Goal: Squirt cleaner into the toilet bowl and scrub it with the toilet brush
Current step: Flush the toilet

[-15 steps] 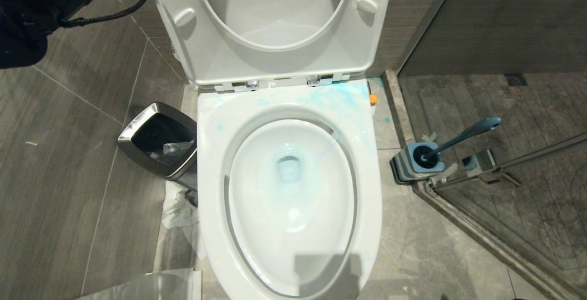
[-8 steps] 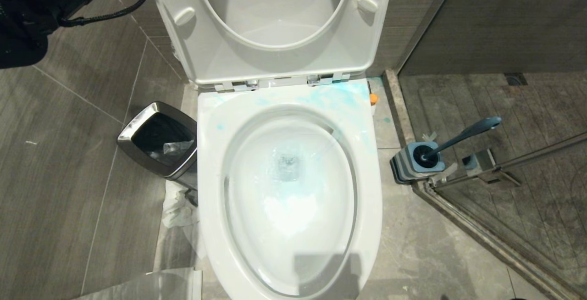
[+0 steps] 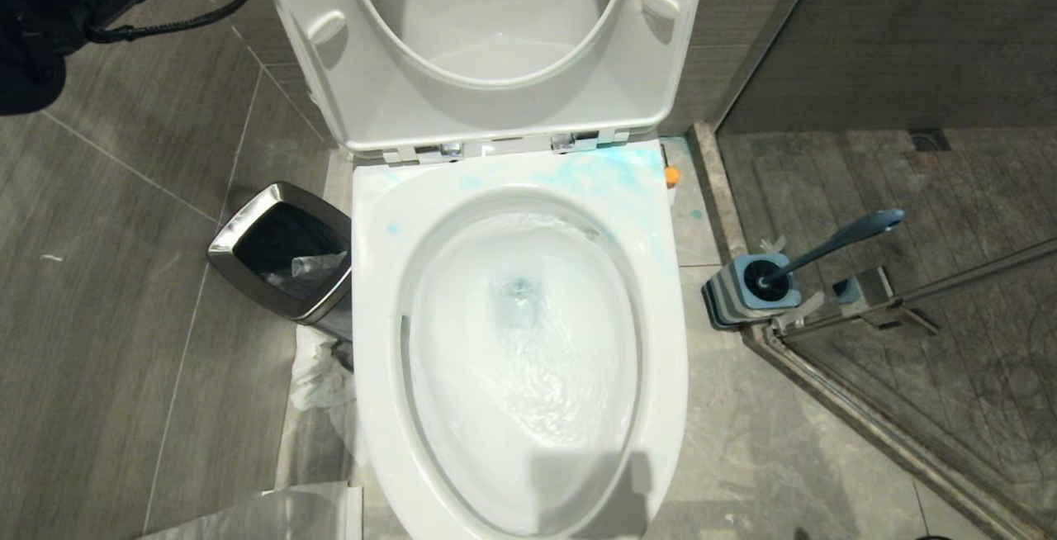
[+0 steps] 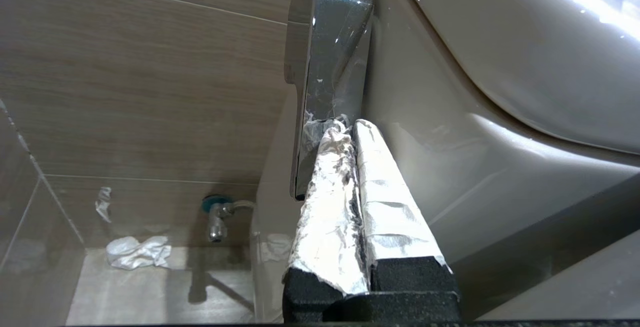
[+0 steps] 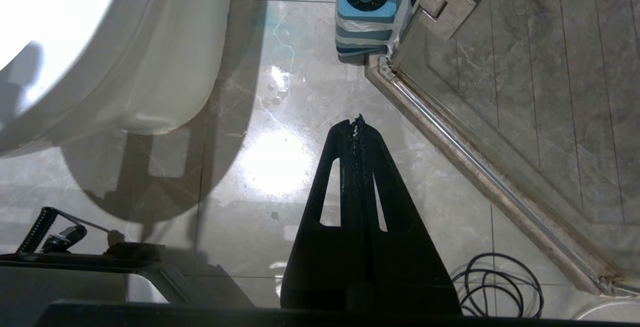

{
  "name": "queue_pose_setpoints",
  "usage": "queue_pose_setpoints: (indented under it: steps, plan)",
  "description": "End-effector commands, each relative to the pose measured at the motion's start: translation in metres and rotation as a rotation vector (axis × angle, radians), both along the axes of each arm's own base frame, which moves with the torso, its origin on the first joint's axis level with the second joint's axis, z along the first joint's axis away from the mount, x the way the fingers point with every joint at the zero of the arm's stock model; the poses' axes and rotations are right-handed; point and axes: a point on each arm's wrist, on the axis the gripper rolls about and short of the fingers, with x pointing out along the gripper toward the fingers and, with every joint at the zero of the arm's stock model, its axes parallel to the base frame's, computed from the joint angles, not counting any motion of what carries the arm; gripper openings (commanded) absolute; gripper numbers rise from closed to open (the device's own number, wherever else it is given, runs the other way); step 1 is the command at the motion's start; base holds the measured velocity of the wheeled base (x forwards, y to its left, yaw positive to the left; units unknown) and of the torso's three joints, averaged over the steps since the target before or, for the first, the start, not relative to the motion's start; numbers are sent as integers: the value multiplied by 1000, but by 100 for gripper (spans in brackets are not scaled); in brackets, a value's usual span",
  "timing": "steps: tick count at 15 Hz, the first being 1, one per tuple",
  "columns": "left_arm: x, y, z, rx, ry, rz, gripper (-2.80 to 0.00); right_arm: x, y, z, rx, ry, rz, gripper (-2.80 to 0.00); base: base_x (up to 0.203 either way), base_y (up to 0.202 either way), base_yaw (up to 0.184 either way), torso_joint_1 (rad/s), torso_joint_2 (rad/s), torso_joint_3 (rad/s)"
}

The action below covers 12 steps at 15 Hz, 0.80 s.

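Two changes mark this moment: water now swirls in the white ceramic toilet bowl (image 3: 520, 333), where a still blue-tinted pool lay a second ago, so the flush appears under way and scrubbing done. Left hand (image 4: 350, 129), its foil-wrapped fingers (image 4: 330, 187) pressed together and holding nothing, rests its tips against the chrome flush lever (image 4: 327, 67), probably pressing it. Blue-handled toilet brush (image 3: 826, 247) stands in its holder beside the bowl. Right hand (image 5: 357, 124) hangs closed, empty, above the floor.

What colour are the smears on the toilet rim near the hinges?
Light blue smears, clearest in the head view.
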Motion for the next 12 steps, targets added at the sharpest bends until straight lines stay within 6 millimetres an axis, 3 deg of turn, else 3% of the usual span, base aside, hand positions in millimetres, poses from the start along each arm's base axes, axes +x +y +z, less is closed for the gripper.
queue_pose_setpoints:
  steps: [1,7,12]
  plan:
    - [-26,12,22,-3,-83,40,-280,0,0,0,-1,1,2,-280,0,0,0,0,0,0]
    - [-73,26,52,24,-209,111,-280,0,0,0,-1,1,2,-280,0,0,0,0,0,0]
    - [-71,42,41,94,-66,73,-280,0,0,0,-1,2,1,-280,0,0,0,0,0,0]
